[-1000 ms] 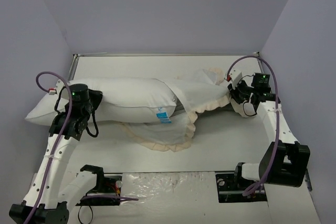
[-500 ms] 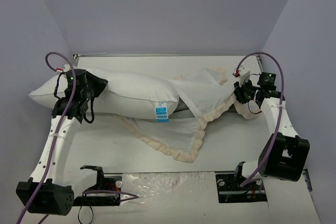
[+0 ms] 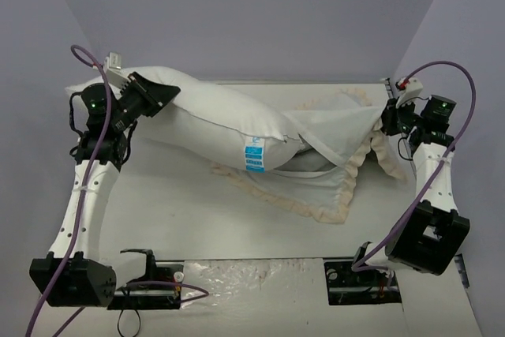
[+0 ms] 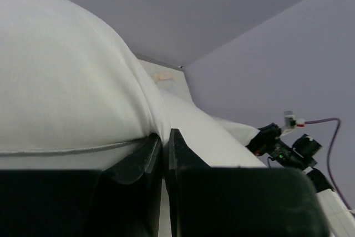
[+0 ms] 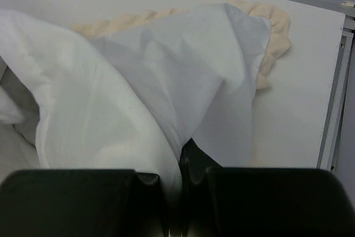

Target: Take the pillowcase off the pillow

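— Where's the left gripper (image 3: 160, 92)?
— Nine o'clock, pinched tight on one end of the plump plain white fabric pillow (image 3: 225, 120), raised above the pale table (image 3: 173, 211).
— The right gripper (image 3: 388, 121)?
— Three o'clock, clamping the soft white, cream-frilled pillowcase (image 3: 327, 138), at its closed end, I think.
— Handling?
— Light, floppy, slippery; grip seams. Bunched folds around the pillow may drag.

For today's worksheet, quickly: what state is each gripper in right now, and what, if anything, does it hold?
Left gripper: closed, pinching the pillow.
Right gripper: closed, holding the pillowcase.
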You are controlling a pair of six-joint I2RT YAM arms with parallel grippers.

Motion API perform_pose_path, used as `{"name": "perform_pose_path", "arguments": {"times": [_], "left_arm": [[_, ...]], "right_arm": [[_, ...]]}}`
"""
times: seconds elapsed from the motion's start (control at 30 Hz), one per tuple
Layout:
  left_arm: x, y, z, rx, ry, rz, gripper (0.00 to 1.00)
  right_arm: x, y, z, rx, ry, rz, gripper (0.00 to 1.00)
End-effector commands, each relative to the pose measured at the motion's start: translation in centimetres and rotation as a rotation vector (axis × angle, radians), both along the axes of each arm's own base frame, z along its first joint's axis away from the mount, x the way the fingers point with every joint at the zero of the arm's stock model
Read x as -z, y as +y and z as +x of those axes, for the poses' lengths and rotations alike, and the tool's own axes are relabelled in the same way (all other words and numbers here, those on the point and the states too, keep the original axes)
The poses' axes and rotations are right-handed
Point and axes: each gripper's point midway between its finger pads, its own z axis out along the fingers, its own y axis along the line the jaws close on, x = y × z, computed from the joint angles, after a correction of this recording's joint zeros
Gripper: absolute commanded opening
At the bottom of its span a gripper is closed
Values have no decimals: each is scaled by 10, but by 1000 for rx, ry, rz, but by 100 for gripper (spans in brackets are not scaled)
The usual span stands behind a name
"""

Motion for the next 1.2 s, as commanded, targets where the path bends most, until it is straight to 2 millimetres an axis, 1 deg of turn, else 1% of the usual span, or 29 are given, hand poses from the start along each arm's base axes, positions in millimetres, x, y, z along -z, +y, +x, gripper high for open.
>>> {"name": "perform_pose_path", "arguments": {"times": [0.0, 0.03, 0.07, 0.13, 0.17, 0.23, 0.27, 0.3, 0.33, 0.37, 0.4, 0.47, 0.5, 0.53, 0.57, 0.6, 0.63, 0.67, 0.7, 0.73, 0.8, 0.83, 0.9, 0.93, 1.0, 1.03, 1.07, 1.1, 1.17], "left_arm": [[-138, -4, -43, 136, -491, -30, 2], [-141, -2, -47, 162, -484, -57, 2], [-149, -1, -51, 176, -528, -67, 2], [-154, -2, -57, 223, -524, -130, 2], [-160, -2, -61, 242, -563, -137, 2], [-156, -5, -57, 284, -522, -189, 2], [-156, -9, -61, 325, -536, -190, 2], [-142, -10, -52, 343, -498, -218, 2], [-141, -12, -54, 372, -496, -248, 2], [-130, -14, -52, 396, -463, -254, 2], [-112, -15, -44, 401, -411, -271, 2], [-87, -17, -36, 398, -333, -267, 2], [-71, -17, -33, 391, -308, -242, 2], [-50, -17, -26, 372, -212, -247, 2], [-35, -15, -23, 356, -156, -236, 2], [-23, -13, -21, 326, -114, -216, 2], [-7, -10, -17, 304, -105, -138, 2], [22, -8, -18, 274, 41, -138, 2], [33, -5, -18, 254, 76, -106, 2], [55, -1, -20, 220, 164, -62, 2], [73, 4, -22, 193, 230, -27, 2], [90, 9, -26, 168, 295, 3, 2], [106, 18, -29, 129, 357, 73, 2], [118, 20, -38, 119, 429, 84, 2], [131, 30, -43, 63, 491, 137, 2], [141, 34, -52, 59, 540, 167, 2], [148, 37, -56, 41, 568, 188, 3], [158, 40, -66, 43, 614, 213, 3], [169, 46, -73, 19, 657, 252, 6]], "right_arm": [[-7, 5, -5, -17, -35, 14, 0], [-4, 4, -5, -15, -29, 11, 0], [0, 3, -5, -11, -22, 4, 0], [14, -3, -5, 10, 1, -19, 0], [18, -3, -6, 9, 10, -22, 0], [31, -2, -11, 2, 31, -28, 0], [33, -1, -13, -3, 35, -28, 0], [36, 0, -14, -10, 37, -29, 0], [41, 2, -16, -17, 45, -27, 0], [43, 2, -17, -18, 50, -28, 0], [45, 2, -18, -20, 53, -28, 0], [48, 3, -19, -26, 57, -35, 0], [49, 3, -20, -29, 59, -37, 0], [50, 3, -20, -32, 61, -39, 0], [51, 4, -21, -35, 63, -41, 0], [53, 4, -22, -42, 66, -48, 0], [54, 5, -22, -47, 70, -48, 0], [56, 5, -23, -49, 74, -49, 0], [57, 6, -24, -56, 75, -54, 0], [58, 7, -24, -62, 77, -55, 0], [60, 9, -25, -77, 83, -63, 0], [61, 10, -25, -81, 85, -66, 0], [63, 13, -25, -95, 90, -80, 0], [63, 13, -25, -97, 92, -86, 0], [62, 15, -25, -106, 89, -96, 0], [59, 15, -24, -110, 83, -104, 0], [58, 16, -23, -115, 81, -105, 0], [55, 18, -22, -123, 74, -106, 0], [43, 22, -16, -131, 49, -107, 0]]}}
